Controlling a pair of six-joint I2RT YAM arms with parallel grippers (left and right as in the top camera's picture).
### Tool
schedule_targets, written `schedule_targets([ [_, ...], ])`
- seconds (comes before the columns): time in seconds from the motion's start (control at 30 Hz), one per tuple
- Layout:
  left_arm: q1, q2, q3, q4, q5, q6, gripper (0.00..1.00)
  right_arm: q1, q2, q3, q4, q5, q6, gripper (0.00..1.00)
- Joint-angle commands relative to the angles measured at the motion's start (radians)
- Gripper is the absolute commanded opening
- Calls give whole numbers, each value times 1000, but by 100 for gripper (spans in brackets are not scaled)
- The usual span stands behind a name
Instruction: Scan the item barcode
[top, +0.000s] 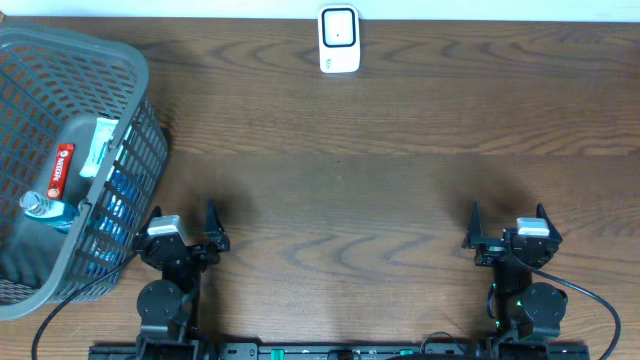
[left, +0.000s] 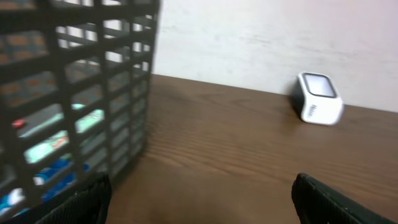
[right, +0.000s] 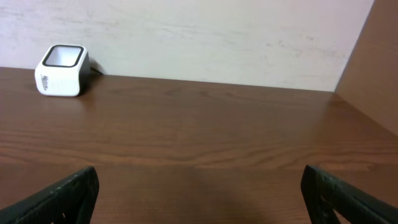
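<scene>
At the near edge of the tabletop (top: 350, 200), the left end effector (top: 183, 215) and the right end effector (top: 508, 215) are seen raised well above the wood, each with its jaws spread wide and nothing between them; only bare wood shows between the fingers in both wrist views. Progress is judged to be at the very start: nothing is gripped and nothing has been presented for scanning. Just beside the left end effector, on its left, the grey basket (top: 140, 90) is recorded, with the candidate items inside it: a red packet (top: 62, 168), a white-and-teal tube (top: 100, 145), a clear-capped bottle (top: 40, 205) and a blue pack (top: 120, 195) low against the wall nearest the arm. Which one is meant cannot be settled. At the far edge, against the wall and well apart from both arms, the white scanner (top: 339, 40) is noted. Left to do, by estimate: an item lifted out, its barcode found and turned to the scanner window. No barcode is visible; labels are too small to read, the basket's left side is cut off overhead, and its contents are blurred behind the mesh in the left wrist view.
</scene>
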Motion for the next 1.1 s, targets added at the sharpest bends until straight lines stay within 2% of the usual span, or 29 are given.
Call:
schedule_targets([
  [0.0,-3,-6,-2,-73,74,-2,93,9,-5,-2,-3,2,-9,99],
  [0.23,-3,64,180,-210,100,-3,93,9,-5,-2,-3,2,-9,99],
  [0.6,-3,399,696,-497,101,-11,93,9,-5,-2,-3,2,-9,99],
  [0.77,-3,414,723,-449,282,-10,93,9,-5,-2,-3,2,-9,99],
  [0.9,-3,435,787,-506,267,-16,93,9,-5,-2,-3,2,-9,99],
  [1.07,-3,563,989,-686,181,-60,93,9,-5,-2,-3,2,-9,99],
])
